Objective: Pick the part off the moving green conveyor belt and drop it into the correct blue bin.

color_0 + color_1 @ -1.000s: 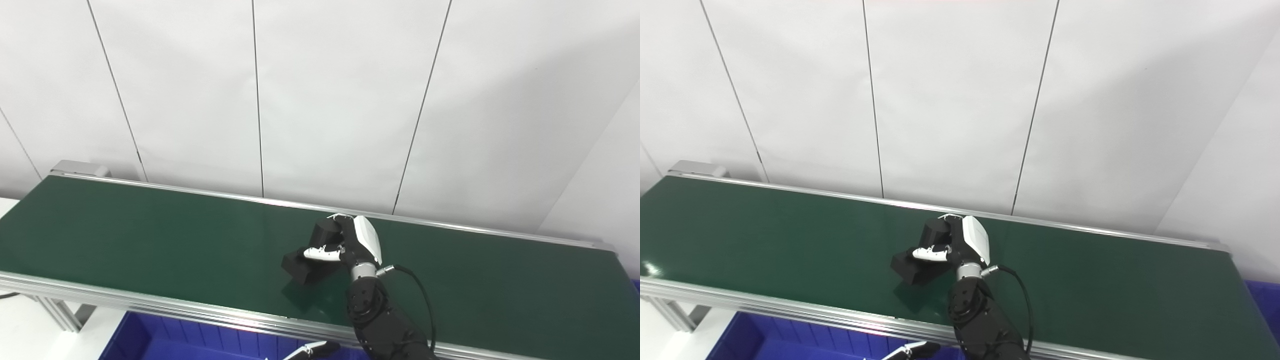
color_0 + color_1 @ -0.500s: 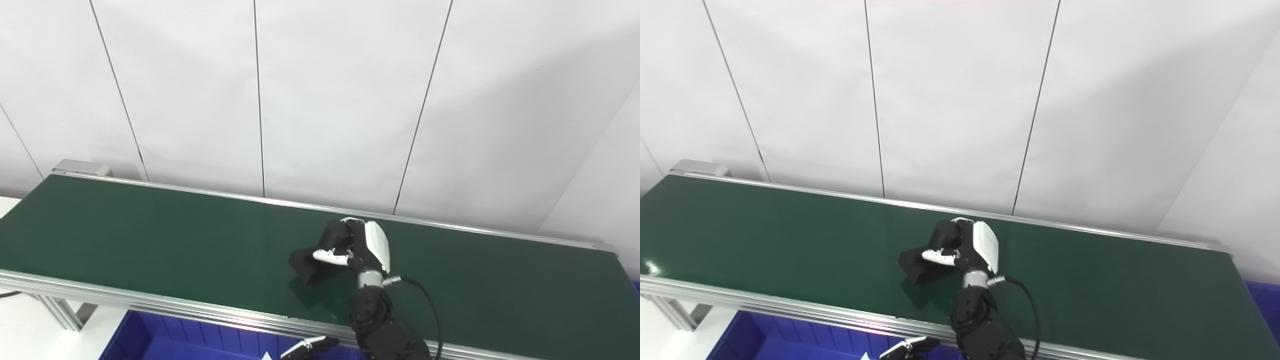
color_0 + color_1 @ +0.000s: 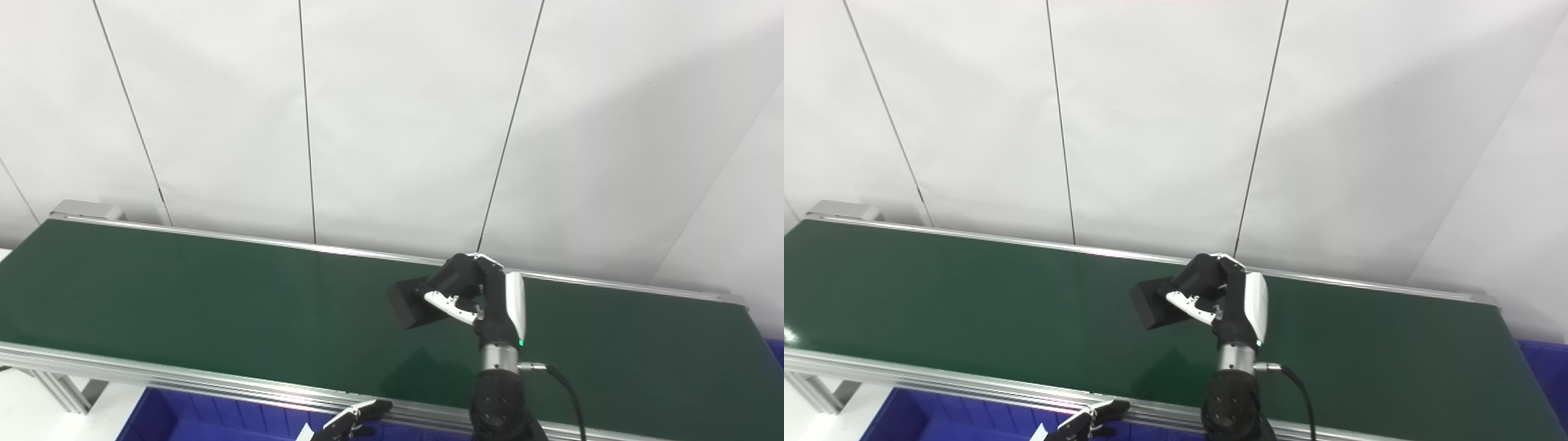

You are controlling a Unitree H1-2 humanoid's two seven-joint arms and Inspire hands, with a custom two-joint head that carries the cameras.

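A black part (image 3: 413, 303), a block with a round stub, hangs above the green conveyor belt (image 3: 184, 300). My right hand (image 3: 484, 300) is shut on it, thumb across the front and fingers over the stub. The part casts a shadow on the belt below. Only the fingertips of my left hand (image 3: 352, 422) show at the bottom edge, below the belt's near rail, over a blue bin (image 3: 177, 422); whether they are open or closed is unclear.
Aluminium rails (image 3: 184, 376) run along both long sides of the belt. A second blue bin (image 3: 1543, 367) peeks out at the far right. White wall panels (image 3: 392, 122) stand right behind the belt.
My right hand has lifted the black part off the belt and carried it up and to the right. The left fingertips have shifted slightly at the bottom edge. The camera has moved a little.
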